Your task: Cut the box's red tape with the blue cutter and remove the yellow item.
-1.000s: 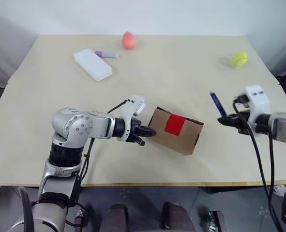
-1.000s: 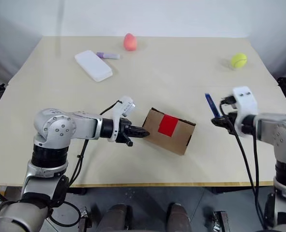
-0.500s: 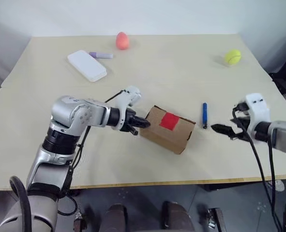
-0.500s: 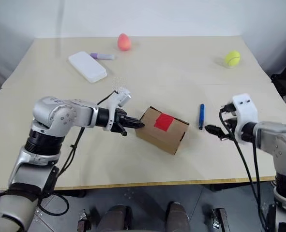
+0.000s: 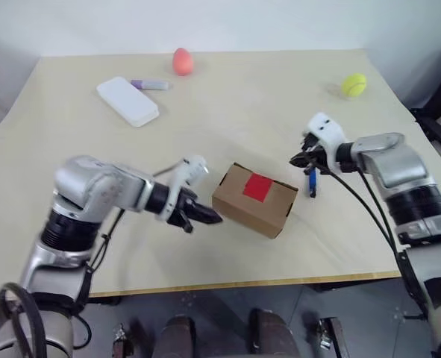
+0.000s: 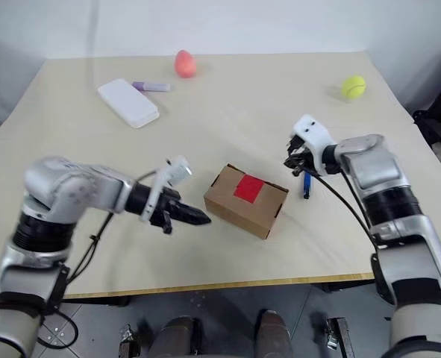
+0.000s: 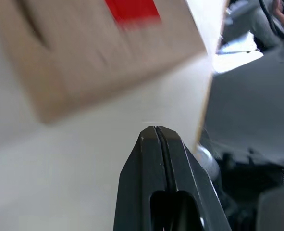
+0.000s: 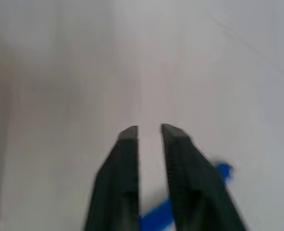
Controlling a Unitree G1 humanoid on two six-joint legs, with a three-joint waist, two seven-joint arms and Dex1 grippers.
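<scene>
Left gripper (image 5: 209, 218) is seen closed, holding nothing, above the table (image 5: 227, 112) just beside the box's (image 5: 254, 200) left end, a small gap between tip and cardboard. The box sits flaps shut, red tape (image 5: 258, 186) across the top seam. No yellow item but the tennis ball is seen outside it. Cutter (image 5: 310, 183) lies flat on the table just right of the box. Right gripper (image 5: 301, 160) is placed over the cutter's far end; in the right wrist view its fingers (image 8: 125, 163) are seen with a narrow gap between them, nothing gripped, the cutter lying under them.
</scene>
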